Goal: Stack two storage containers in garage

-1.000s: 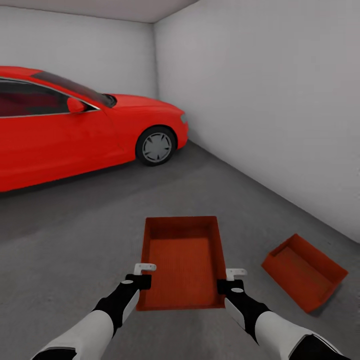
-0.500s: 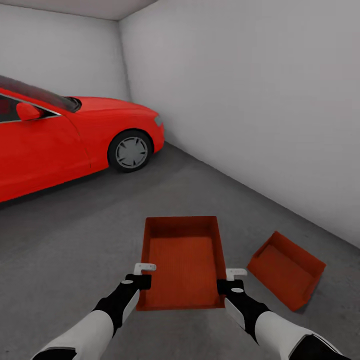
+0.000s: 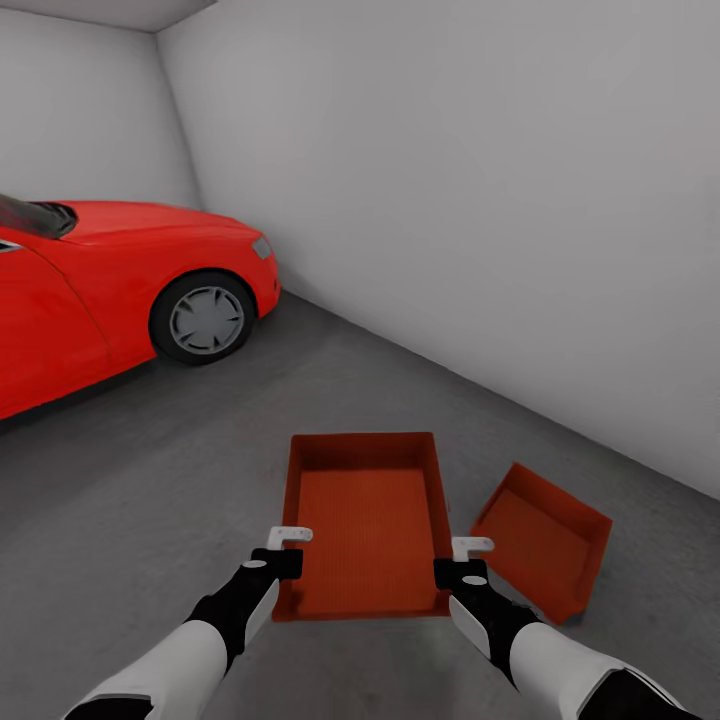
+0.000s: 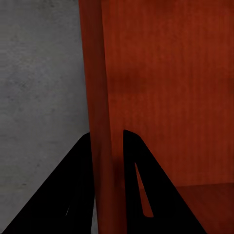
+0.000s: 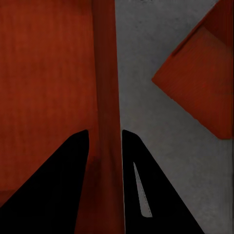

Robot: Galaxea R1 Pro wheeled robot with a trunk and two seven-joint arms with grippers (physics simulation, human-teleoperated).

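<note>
Garage, concrete floor [image 3: 200,470]. Both arms are carrying one storage container, the held container [image 3: 365,520], between them. The left gripper [image 3: 283,550] is pinching its left wall; the right gripper [image 3: 462,560] is pinching its right wall, jaws clamped thin on each rim.

The second container [image 3: 540,550] is sitting on the floor just off the right gripper's outer side, skewed relative to the held one.

Risks, as judged:
- thin walls slipping from two narrow pinches if the arms are drifting apart
- lowering without squaring up, so the held box is landing cocked on the skewed rim
- nudging the floor box away

Count: two containers, two grippers, one red car [image 3: 120,280].
</note>
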